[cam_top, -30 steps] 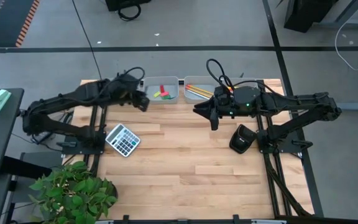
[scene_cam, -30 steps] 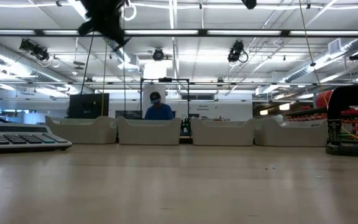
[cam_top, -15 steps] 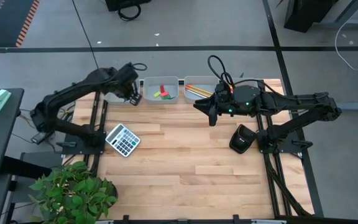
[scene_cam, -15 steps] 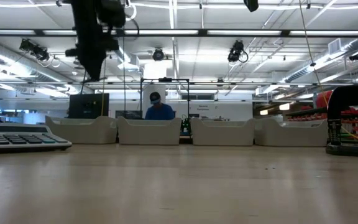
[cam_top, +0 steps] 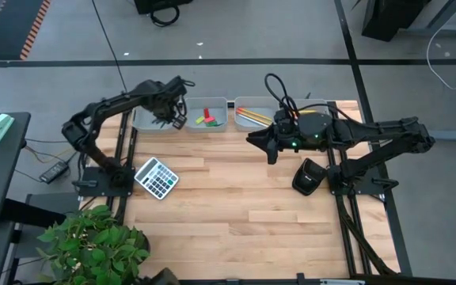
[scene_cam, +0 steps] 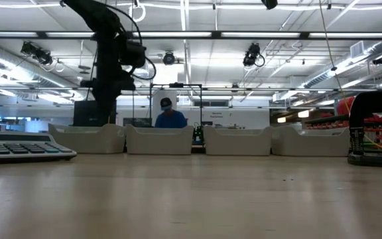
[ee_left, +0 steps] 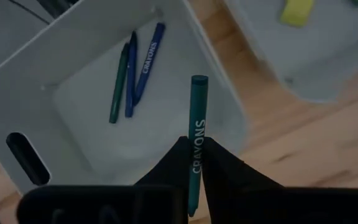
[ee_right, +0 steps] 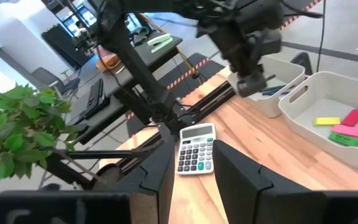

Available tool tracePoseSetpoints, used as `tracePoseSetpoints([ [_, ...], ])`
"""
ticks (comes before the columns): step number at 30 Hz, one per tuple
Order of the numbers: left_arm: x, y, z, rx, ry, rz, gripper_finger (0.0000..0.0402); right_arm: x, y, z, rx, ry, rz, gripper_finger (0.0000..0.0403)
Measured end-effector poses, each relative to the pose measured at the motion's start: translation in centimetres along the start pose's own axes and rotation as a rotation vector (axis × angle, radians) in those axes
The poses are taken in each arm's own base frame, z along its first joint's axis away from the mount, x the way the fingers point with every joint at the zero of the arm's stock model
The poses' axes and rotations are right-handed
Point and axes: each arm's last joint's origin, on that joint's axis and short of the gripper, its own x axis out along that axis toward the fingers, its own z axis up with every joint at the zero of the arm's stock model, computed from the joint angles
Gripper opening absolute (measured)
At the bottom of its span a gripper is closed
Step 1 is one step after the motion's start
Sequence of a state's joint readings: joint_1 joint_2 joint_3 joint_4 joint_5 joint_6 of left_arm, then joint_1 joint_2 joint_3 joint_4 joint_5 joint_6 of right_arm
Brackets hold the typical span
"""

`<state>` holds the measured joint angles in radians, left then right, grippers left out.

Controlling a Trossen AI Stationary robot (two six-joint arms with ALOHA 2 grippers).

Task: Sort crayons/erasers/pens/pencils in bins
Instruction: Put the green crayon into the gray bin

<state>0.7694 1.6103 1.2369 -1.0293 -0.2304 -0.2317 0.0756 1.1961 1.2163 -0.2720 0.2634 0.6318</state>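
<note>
Wooden tabletop [cam_top: 236, 198] seen from above, grey floor round it, potted plant [cam_top: 93, 245] at the near-left corner, calculator [cam_top: 156, 177] near the left edge.

High view: bins [cam_top: 206, 115] in a row along the far edge. One w/ erasers [cam_top: 206, 119], pink, green & yellow stubs; next one w/ pencils [cam_top: 249, 115], thin orange/yellow sticks. Left hand [cam_top: 169, 111] over the far-left bin; can't make out what it carries from up here. Right hand [cam_top: 261, 141] hangs above the boards just in front of the pencil bin, nothing in it.

Low view: bins as four pale walls side by side at the back; contents hidden. Left arm drops down behind the leftmost wall. Person in a blue top further off in the room.

Left wrist view: only this one shows the load. Fingers pinched on a dark green crayon [ee_left: 195, 143], white "CRAYONS" lettering along it, tip sticking out over the bin. Inside lie a green crayon [ee_left: 119, 84] & 2 blue ones, close together on the floor of the bin.

Right wrist view: right fingers [ee_right: 157, 171] spread apart w/ a gap, empty. Beyond them calculator, left arm, eraser bin w/ yellow, red, pink & green blocks.
</note>
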Motion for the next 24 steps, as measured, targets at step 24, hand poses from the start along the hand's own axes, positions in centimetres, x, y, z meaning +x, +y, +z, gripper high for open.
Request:
tracePoseSetpoints([
  [24,7.8,-0.4,2.1,0.046,0.137,0.088,0.0050,0.0,-0.3,0.1,0.023,-0.016,-0.032,0.0117],
])
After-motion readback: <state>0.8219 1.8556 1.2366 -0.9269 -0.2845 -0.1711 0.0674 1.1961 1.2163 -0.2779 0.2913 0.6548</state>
